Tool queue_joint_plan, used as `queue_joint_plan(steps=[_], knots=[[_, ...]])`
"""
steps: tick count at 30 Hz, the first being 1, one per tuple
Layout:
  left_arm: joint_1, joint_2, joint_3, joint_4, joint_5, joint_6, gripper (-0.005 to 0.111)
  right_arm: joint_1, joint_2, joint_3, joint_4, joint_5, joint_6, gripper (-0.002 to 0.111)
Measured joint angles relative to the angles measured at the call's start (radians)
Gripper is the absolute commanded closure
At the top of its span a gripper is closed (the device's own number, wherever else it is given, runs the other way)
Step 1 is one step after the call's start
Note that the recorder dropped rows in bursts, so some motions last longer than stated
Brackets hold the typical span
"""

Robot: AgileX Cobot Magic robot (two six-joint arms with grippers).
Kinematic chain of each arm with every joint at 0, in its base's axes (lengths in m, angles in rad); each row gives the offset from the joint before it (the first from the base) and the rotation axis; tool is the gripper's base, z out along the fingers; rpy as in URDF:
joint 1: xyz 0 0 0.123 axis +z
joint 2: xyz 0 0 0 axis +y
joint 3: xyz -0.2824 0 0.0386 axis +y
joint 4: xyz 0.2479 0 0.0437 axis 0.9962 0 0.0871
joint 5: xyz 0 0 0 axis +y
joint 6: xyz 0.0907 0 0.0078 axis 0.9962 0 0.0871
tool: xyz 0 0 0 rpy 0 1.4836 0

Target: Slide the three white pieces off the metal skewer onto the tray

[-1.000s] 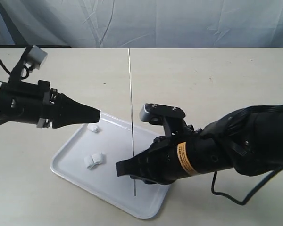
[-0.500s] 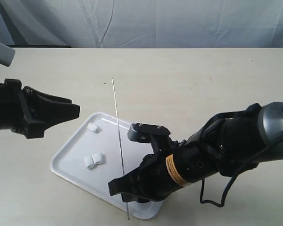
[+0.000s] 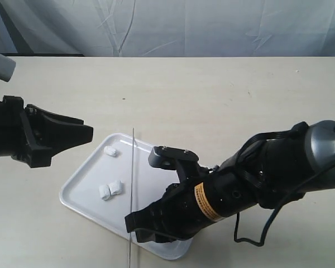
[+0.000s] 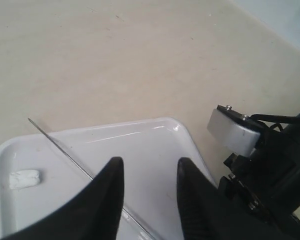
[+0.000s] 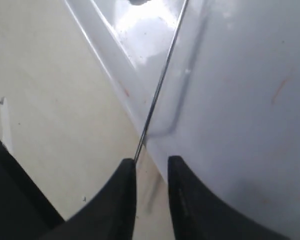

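The white tray point(image 3: 148, 167) lies on the tan table. The three white pieces rest in it: one point(image 3: 110, 151) near the far corner, two together point(image 3: 111, 190) at its left side. The bare metal skewer point(image 3: 132, 167) runs across the tray and past its front rim. My right gripper point(image 3: 133, 228) hangs at that front rim; in the right wrist view it point(image 5: 151, 162) stands open, and the skewer point(image 5: 162, 80) runs alongside one fingertip, not between the two. My left gripper point(image 3: 88, 133) is open, left of the tray, holding nothing; its view shows the skewer point(image 4: 60, 145) and one piece point(image 4: 24, 178).
A grey cloth backdrop point(image 3: 167, 28) closes the far side of the table. The right arm's black body point(image 3: 257, 184) covers the tray's right corner and appears in the left wrist view point(image 4: 270, 170). Bare table point(image 3: 223, 100) lies beyond the tray.
The skewer's far tip has dropped back toward the tray and it now runs nearly straight across it. The left arm pulled away leftward with its fingers parted. The right gripper sank toward the front rim.
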Motion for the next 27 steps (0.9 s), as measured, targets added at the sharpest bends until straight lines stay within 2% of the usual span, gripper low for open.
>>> queue_joint_plan(steps=[7,11,17,21,24,27], knots=[[0.012,-0.013,0.005,0.008,0.057,0.001,0.072,-0.007,-0.09,-0.002,-0.031,0.008,0.0,0.085],[0.044,-0.108,0.041,0.008,0.109,0.005,0.072,-0.071,-0.227,-0.002,-0.133,0.008,0.0,0.085],[0.093,-0.431,0.104,0.006,0.246,-0.016,0.072,-0.292,-0.541,-0.002,-0.208,0.039,0.0,0.085],[0.101,-0.749,0.145,0.03,0.412,-0.083,0.072,-0.476,-0.806,-0.004,-0.212,0.095,-0.105,0.085],[0.101,-0.966,0.185,0.04,0.546,-0.156,0.072,-0.55,-1.003,-0.002,-0.212,0.113,-0.256,0.085],[0.101,-1.139,0.24,0.04,0.625,-0.182,0.072,-0.581,-1.189,0.041,-0.212,0.16,-0.356,0.085]])
